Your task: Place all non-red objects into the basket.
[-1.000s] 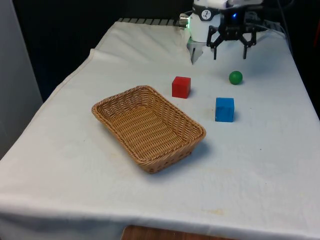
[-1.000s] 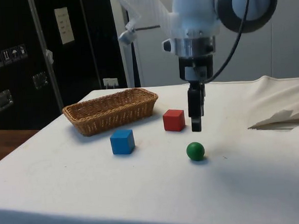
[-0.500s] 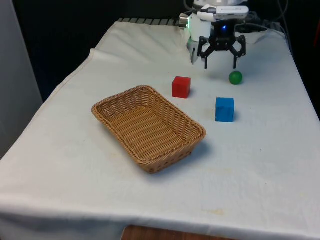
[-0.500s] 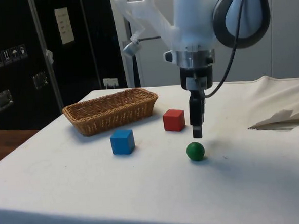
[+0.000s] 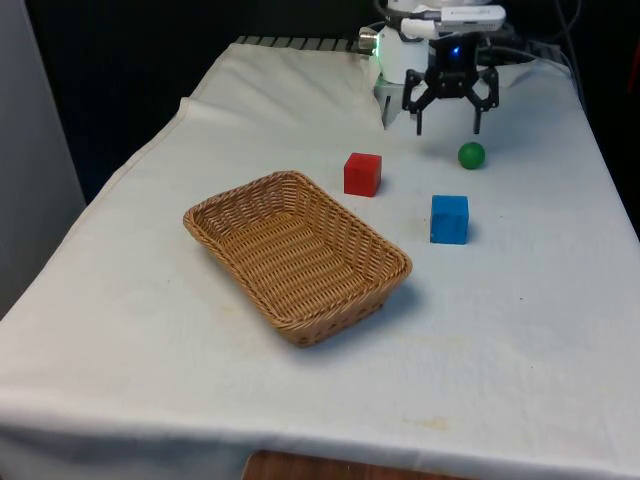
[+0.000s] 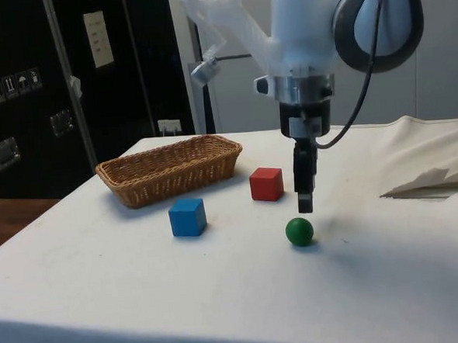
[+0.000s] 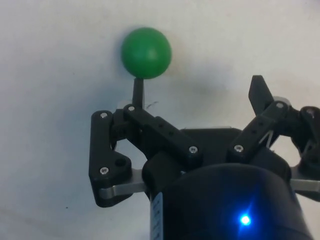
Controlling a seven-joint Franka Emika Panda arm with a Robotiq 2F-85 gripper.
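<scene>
End effector [image 5: 447,130] shifted sideways toward green ball [image 5: 471,155] versus half a second ago, slightly lower; fingers spread wide, holding nothing. Ball on table [image 5: 520,330] just beside and below, not yet between fingers. Basket [image 5: 296,254] well apart.

We see the white arm reaching down from above, its last joint and wrist held vertical so that the black end effector [image 5: 447,125] points straight down at the worktop [image 5: 520,330]. In the side view the end effector [image 6: 305,206] hangs with its tips above the cloth, not touching it. Its two fingers [image 7: 137,89] stand spread wide apart, with nothing between them. The linkages on both sides are splayed outward from the round wrist housing.
</scene>
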